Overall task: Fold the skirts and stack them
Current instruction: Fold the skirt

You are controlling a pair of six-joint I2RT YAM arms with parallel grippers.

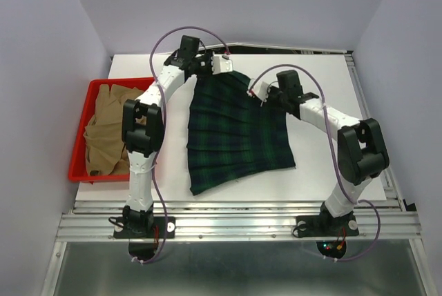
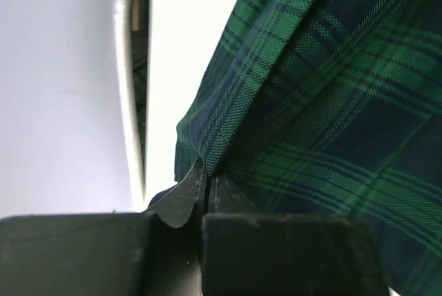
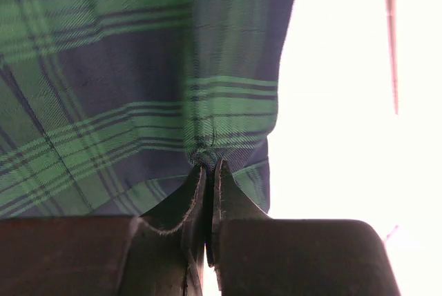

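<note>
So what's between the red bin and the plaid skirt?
The left arm stands between bin and skirt, over a bare strip of table; the top view shows it.

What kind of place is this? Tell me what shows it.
Likely a robot lab cell, not a home: plain walls box in a white table, arms bolted to an aluminium rail, a red bin of tan garments.

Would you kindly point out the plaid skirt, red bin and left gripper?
plaid skirt (image 1: 235,134): top external view, fabric centre.
red bin (image 1: 117,81): top external view, far rim.
left gripper (image 2: 206,175): left wrist view, between fingertips.
</note>
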